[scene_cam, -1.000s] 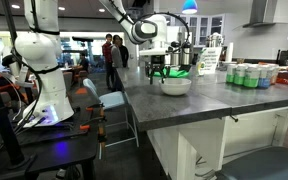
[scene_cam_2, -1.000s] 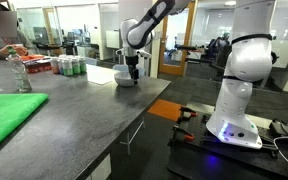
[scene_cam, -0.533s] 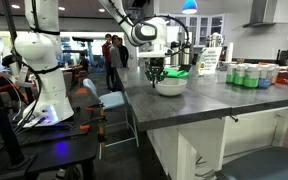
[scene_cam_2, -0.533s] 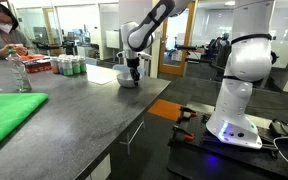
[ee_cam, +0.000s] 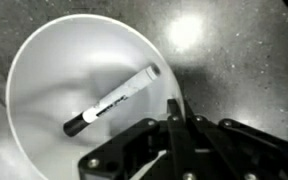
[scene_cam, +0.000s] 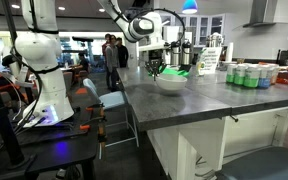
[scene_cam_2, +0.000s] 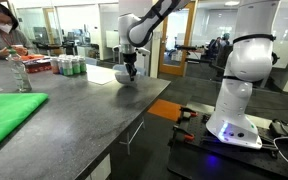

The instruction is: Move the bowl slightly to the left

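Where the claw (ee_cam: 176, 112) meets the rim, looks pinched shut on the near wall of the bowl (ee_cam: 74, 70), with the rest of it spreading away from the fingertips. Carries a marker (ee_cam: 112, 100) lying loose and slantwise inside, likely to roll in a sideways slide. Sits near a corner of the counter (scene_cam: 209, 100), close to its edge. Shows no obstacle just beside the bowl: cans (scene_cam_2: 69, 66) and a bottle (scene_cam_2: 22, 76) well apart toward the far edge, green cloth (scene_cam_2: 9, 115) well apart too. Calls for care at that edge.
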Controlling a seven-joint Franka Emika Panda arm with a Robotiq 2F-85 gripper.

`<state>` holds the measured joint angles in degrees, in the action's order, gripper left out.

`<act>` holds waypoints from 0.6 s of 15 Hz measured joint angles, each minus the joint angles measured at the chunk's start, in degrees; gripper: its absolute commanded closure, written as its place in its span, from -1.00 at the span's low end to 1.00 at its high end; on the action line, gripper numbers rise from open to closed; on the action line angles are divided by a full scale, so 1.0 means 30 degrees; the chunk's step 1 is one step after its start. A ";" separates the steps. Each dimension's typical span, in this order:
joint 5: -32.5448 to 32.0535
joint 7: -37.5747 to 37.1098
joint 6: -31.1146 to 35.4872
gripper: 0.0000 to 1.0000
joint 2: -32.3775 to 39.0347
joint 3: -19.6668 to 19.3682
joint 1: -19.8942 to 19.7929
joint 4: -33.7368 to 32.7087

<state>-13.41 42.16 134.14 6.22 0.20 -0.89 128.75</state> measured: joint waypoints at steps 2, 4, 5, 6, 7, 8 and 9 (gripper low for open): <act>-0.0313 -0.0036 0.0050 0.98 -0.0176 0.0534 0.0412 -0.0142; -0.0860 -0.0310 0.0166 0.98 -0.0188 0.1022 0.0909 -0.0222; -0.1105 -0.0327 0.0228 0.98 -0.0178 0.1268 0.1142 -0.0225; -0.1273 -0.0331 0.0289 0.98 -0.0157 0.1510 0.1385 -0.0224; -0.1397 -0.0330 0.0363 0.98 -0.0132 0.1754 0.1603 -0.0220; -0.1503 -0.0331 0.0537 0.98 -0.0096 0.1975 0.1842 -0.0193; -0.1650 -0.0365 0.0760 0.98 -0.0059 0.2182 0.2059 -0.0127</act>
<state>-18.36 41.07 136.42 6.04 6.75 5.29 128.37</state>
